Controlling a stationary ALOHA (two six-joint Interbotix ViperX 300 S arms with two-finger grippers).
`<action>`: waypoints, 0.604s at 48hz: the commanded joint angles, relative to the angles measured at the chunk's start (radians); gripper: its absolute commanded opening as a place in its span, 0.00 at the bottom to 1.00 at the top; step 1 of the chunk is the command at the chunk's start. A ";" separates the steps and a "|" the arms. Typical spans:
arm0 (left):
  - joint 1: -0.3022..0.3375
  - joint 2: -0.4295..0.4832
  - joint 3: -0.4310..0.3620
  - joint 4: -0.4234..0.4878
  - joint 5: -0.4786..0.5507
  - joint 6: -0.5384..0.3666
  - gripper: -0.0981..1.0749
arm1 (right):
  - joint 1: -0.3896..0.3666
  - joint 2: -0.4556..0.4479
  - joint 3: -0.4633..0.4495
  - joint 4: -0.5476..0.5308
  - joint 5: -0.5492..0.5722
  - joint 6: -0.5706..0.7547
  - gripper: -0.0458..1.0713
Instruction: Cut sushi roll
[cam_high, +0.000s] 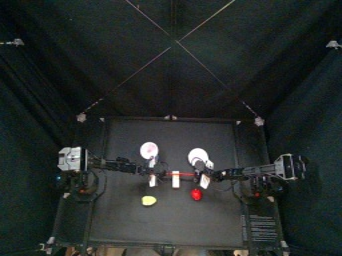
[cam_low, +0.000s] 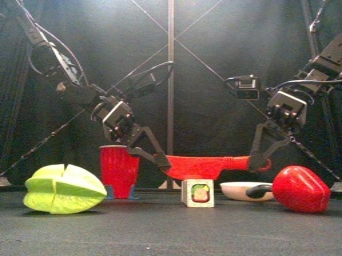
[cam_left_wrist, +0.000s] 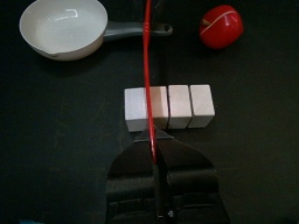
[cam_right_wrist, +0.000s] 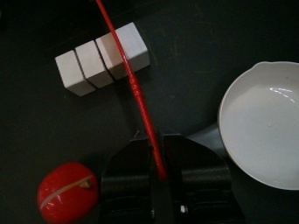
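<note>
In the front view, the nearest things stand along the lower part of the frame. At the lower left lies a green-yellow fruit toy (cam_low: 63, 189). At the lower right lies a red pepper toy (cam_low: 301, 189). Between them, at the lower centre, stands the sushi roll (cam_low: 198, 193), seen from its end, with a white outside and a green and red filling.

A little behind, left of the roll, a red cup (cam_low: 120, 171) stands upright. Right of the roll, a white ladle-like bowl (cam_low: 249, 191) lies low on the black table (cam_low: 171, 228), partly hidden by the pepper.

Above the roll, a red knife (cam_low: 207, 165) hangs flat across the centre. The left gripper (cam_low: 158, 157) holds its left end and the right gripper (cam_low: 265, 153) holds its right end; both have the jaws closed on it.

In the left wrist view, the roll (cam_left_wrist: 170, 107) is in the middle of the frame as four white blocks side by side, and the thin red blade (cam_left_wrist: 149, 79) crosses over the gap near the first block. I cannot tell if the blade touches the roll. The white bowl (cam_left_wrist: 66, 28) is in the upper left and the pepper (cam_left_wrist: 219, 24) in the upper right.

Farther back, black curtains close the pen.
</note>
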 joint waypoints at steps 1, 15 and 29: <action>-0.029 -0.011 -0.025 0.006 -0.003 -0.002 0.26 | -0.009 -0.021 -0.026 0.008 0.026 0.011 0.29; -0.026 0.002 -0.029 0.006 0.008 -0.002 0.26 | -0.011 -0.014 -0.029 0.008 0.026 0.011 0.29; -0.025 0.012 -0.032 0.005 0.009 -0.002 0.26 | -0.015 -0.012 -0.031 0.008 0.026 0.011 0.29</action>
